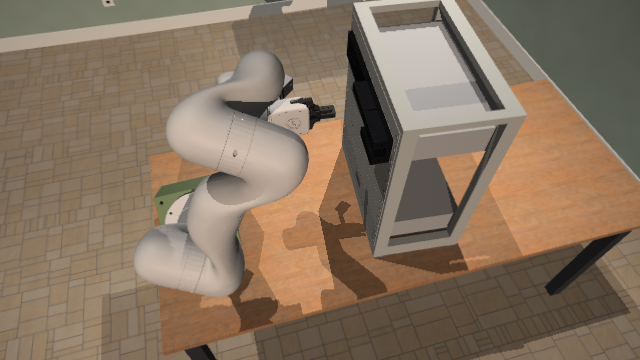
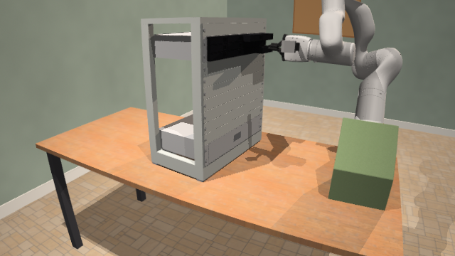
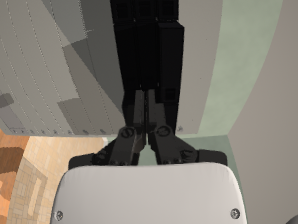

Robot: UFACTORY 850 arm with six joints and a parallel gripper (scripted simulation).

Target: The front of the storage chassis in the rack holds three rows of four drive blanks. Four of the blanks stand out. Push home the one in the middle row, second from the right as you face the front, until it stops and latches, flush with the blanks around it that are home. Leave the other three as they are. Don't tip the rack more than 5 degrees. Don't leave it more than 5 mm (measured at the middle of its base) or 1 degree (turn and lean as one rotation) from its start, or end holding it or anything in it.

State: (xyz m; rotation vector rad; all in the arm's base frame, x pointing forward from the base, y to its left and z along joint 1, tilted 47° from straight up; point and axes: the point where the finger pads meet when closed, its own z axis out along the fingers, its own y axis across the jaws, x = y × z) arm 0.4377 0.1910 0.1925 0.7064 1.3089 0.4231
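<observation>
I have the tool point(image 1: 331, 111) pressed together with nothing between its fingers, pointing at the black front of the storage chassis point(image 2: 227, 48) near the top of the rack point(image 2: 197, 107), which stands on the desk point(image 2: 249, 192). In the top view there is a visible gap between the fingertips and the black face, so I judge I am just short of contact, or backed off from it.

The blank I want sits in the middle row, second from the right. In the wrist view a block point(image 3: 170, 63) stands proud of its neighbours, slightly right of my fingers. I cannot count rows or columns in this dark panel, so I cannot say for certain that this is my target or whether the target is already home.

The main risks as I see them:
- Wrong blank. If I push straight ahead while misaligned, I could seat one of the three that must stay out, or catch an edge between two blanks and jam.
- Moving the rack. The chassis is high up on a tall, narrow frame, so a hard push there works as a lever. Too much force after the blank stops could slide or lean the rack past its limits.
- Glancing contact. Narrow closed fingertips could slip off a blank's face and scrape sideways.

I would check alignment first, then press slowly.
</observation>
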